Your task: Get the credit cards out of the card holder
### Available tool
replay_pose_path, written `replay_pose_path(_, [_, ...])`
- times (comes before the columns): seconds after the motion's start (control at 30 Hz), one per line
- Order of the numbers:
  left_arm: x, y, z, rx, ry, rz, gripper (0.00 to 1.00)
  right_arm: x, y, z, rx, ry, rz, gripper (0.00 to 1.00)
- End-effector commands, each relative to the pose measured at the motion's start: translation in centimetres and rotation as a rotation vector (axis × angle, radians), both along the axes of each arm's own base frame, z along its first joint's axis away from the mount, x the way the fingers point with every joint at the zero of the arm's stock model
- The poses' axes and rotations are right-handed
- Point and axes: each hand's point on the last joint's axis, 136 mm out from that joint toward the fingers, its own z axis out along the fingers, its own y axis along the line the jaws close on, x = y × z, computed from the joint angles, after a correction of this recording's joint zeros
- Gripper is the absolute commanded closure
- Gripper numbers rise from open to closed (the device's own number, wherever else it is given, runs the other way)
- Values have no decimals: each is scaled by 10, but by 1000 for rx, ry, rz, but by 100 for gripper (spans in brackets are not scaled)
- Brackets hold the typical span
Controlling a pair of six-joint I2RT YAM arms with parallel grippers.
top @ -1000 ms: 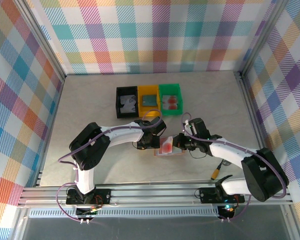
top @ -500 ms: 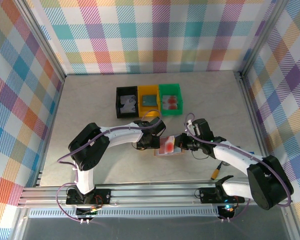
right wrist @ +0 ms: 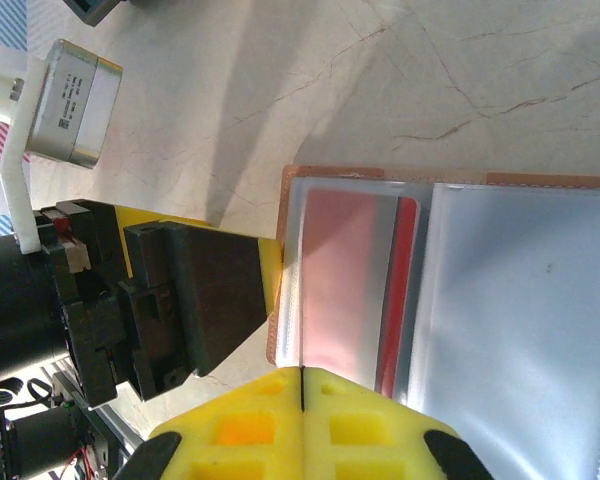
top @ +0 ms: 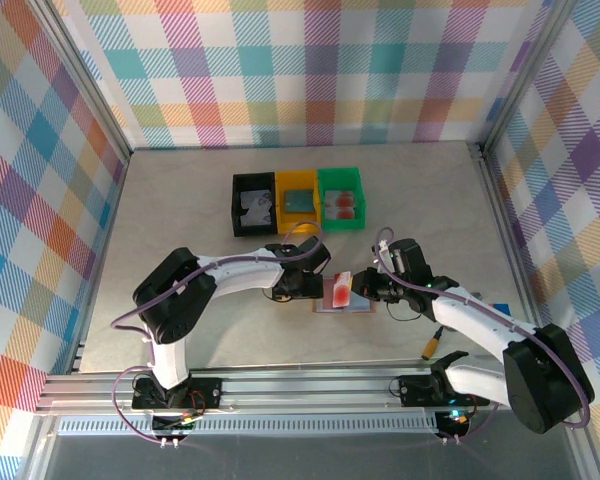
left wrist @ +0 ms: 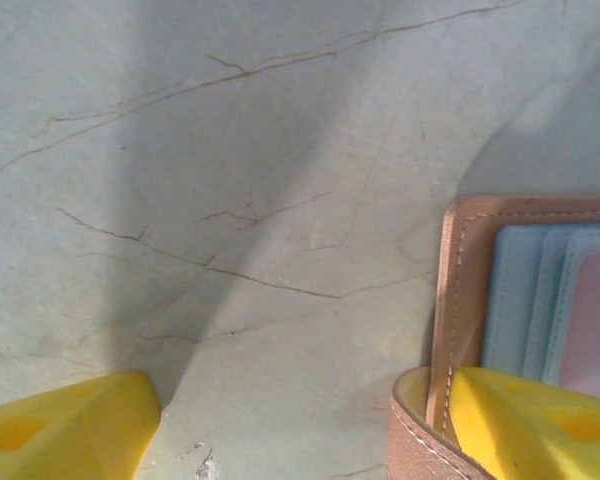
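From where I stand the left side of the table (top: pixel 170 230) is bare, as is the far right corner. A clear strip also runs between the three bins (top: pixel 298 177) at the back and the card holder (top: pixel 348 306) in the middle. The holder itself is hemmed in: the left gripper (top: pixel 316 289) is at its left edge with jaws apart and one finger (left wrist: pixel 520 420) on the rim. The right gripper (top: pixel 364 290) pinches a raised leaf from the other side, so the only gaps are from the back and from the front, between the two arms.
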Motion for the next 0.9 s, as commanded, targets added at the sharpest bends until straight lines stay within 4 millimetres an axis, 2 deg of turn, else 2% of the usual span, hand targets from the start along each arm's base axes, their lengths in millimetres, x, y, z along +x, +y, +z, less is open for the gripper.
replay_pose_path(0.0, [-76, 13, -46, 35, 294, -57, 19, -5, -3, 1, 6, -1, 10, 100])
replay_pose_path(0.17, [-66, 13, -16, 7, 231, -75, 16, -4, -1, 3, 13, -9, 17, 100])
replay_pose_path(0.57, [-37, 39, 55, -62, 20, -84, 12, -6, 4, 14, 57, -35, 41, 100])
replay_pose_path(0.7, [-34, 36, 71, -184, -28, -112, 12, -8, 8, 19, 89, -48, 63, 100])
replay_pose_path(0.87, [-35, 20, 92, -360, -76, -165, 11, -11, 14, 32, 143, -74, 95, 100])
